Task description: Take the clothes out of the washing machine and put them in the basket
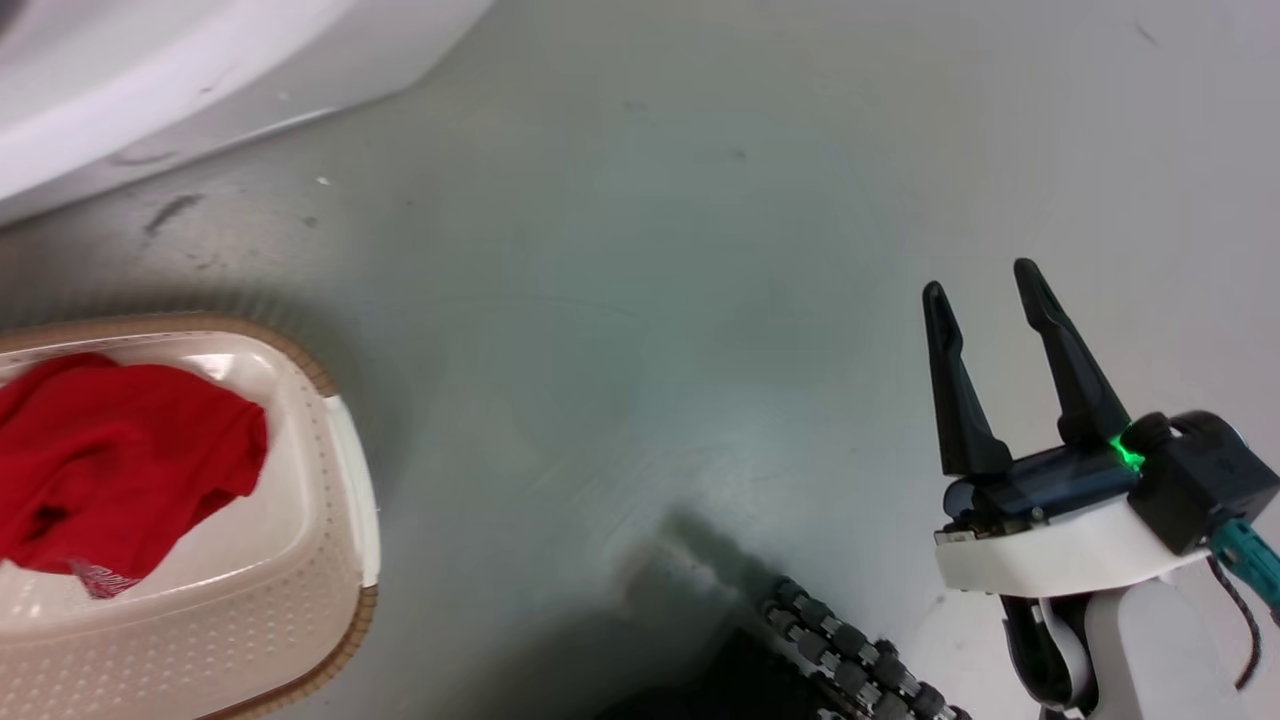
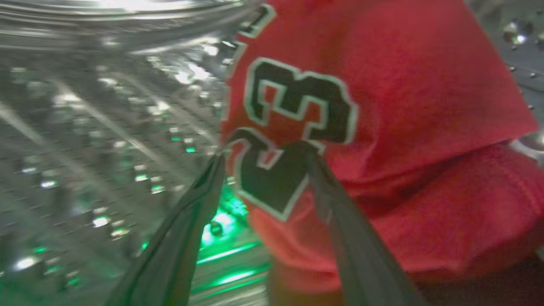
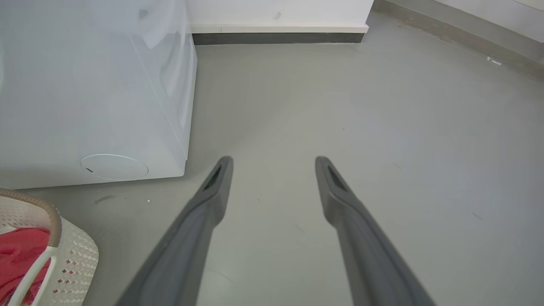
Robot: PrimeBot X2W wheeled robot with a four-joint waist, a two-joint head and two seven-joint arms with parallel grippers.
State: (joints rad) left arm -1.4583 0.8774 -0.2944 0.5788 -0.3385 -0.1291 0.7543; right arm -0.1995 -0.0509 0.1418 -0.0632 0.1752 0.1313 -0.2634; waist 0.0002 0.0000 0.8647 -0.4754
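Note:
The left wrist view looks into the washing machine's perforated steel drum [image 2: 106, 127]. A red jersey [image 2: 403, 106] with black white-edged numerals lies there. My left gripper [image 2: 263, 155] is open, its fingertips against the jersey with a numeral fold between them. On the floor at the left stands the cream basket [image 1: 345, 470], brown-rimmed, holding a red cloth [image 1: 120, 450]. The washing machine's white body [image 1: 120, 80] is above it. My right gripper [image 1: 982, 280] hangs open and empty over bare floor, far right of the basket. The right wrist view shows that gripper [image 3: 274, 163], the machine [image 3: 97, 85], the basket [image 3: 80, 259] and the cloth [image 3: 17, 255].
Grey floor [image 1: 650, 300] stretches between the basket and my right arm. A dark ribbed part of my base [image 1: 850, 660] sits at the bottom edge. A white wall with a dark baseboard [image 3: 276, 38] runs behind the machine.

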